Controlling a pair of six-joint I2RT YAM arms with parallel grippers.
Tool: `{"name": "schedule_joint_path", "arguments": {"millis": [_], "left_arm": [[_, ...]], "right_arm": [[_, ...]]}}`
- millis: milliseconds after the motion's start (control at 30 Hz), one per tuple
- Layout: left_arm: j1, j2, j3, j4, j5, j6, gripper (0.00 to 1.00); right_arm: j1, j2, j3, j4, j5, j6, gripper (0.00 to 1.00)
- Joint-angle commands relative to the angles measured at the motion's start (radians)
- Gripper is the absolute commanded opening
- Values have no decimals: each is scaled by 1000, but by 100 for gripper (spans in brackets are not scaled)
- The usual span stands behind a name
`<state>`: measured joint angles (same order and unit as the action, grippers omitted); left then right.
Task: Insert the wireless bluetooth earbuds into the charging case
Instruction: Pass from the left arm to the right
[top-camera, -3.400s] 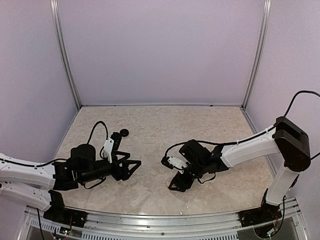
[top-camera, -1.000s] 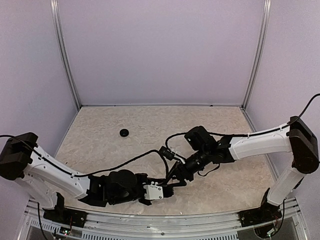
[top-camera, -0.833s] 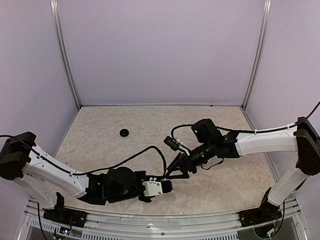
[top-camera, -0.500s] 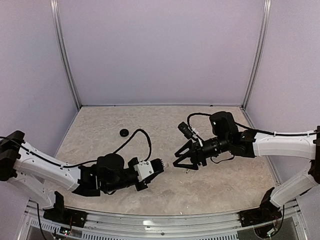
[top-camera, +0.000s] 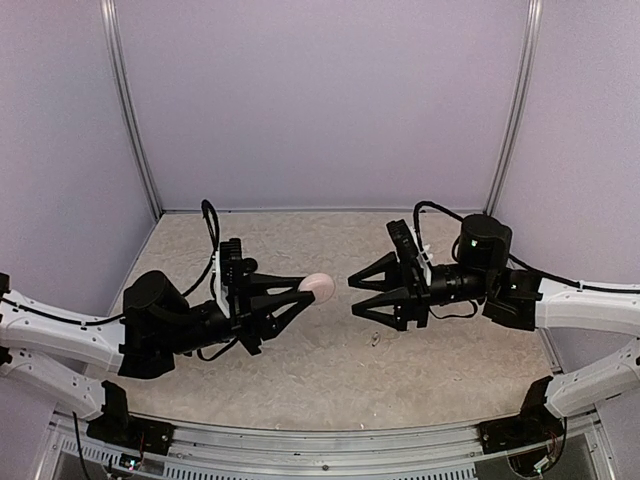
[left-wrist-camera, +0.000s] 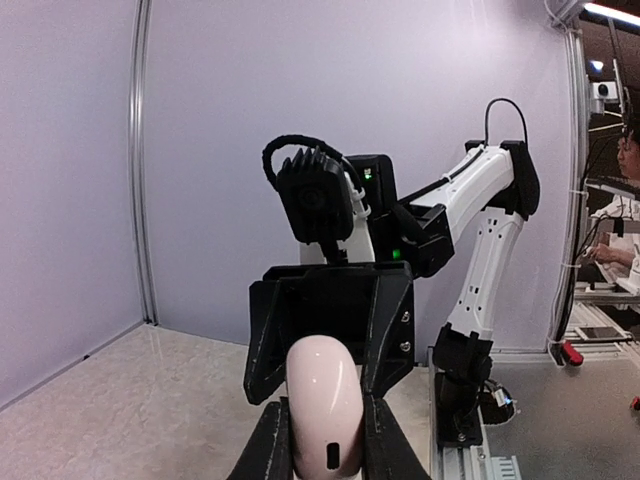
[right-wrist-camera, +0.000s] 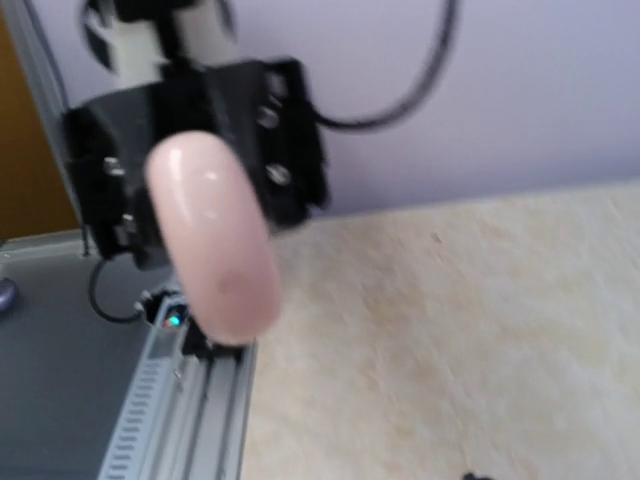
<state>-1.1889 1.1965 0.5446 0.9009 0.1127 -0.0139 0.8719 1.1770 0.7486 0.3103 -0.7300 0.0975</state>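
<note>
Alignment matters most at this moment, as I judge it. Your left gripper (top-camera: 303, 290) is clamped on the charging case (top-camera: 317, 285), a pale pink oval held up off the table (top-camera: 300, 235) and pointing toward 3 o'clock in the overhead view. In the left wrist camera its fingers (left-wrist-camera: 272, 448) squeeze the case from either side, with a small dark slot (left-wrist-camera: 332, 457) facing the lens. No lid gap shows, so the case looks closed.

Your right gripper (top-camera: 353, 296) hangs just beside the case on its 3 o'clock side, nose to nose with the left. Its fingers are spread wide with nothing between them. The right wrist view is blurred and shows the case head-on; its own fingers are out of frame there.

As for the earbuds, I can offer you only one tiny pale speck (top-camera: 374, 340) on the table, at about 5 o'clock from the case and under the right gripper. It is too small to call an earbud for sure, and no others can be made out.

The likely step is handing the case to your right gripper. Hold your left arm steady, bring the right fingers in square to the case, and close gently on its free end. That glossy shell will probably slip, so avoid pulling sideways against the left pinch.
</note>
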Motion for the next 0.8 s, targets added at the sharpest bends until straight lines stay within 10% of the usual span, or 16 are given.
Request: {"name": "schedule_joint_path", "arguments": {"millis": [0, 767], "left_arm": [[-17, 4, 14, 134, 71, -104, 11], [-41, 47, 43, 143, 60, -61, 12]], "right_arm": [[45, -6, 18, 133, -24, -14, 58], [134, 68, 104, 164, -97, 1, 28]]}}
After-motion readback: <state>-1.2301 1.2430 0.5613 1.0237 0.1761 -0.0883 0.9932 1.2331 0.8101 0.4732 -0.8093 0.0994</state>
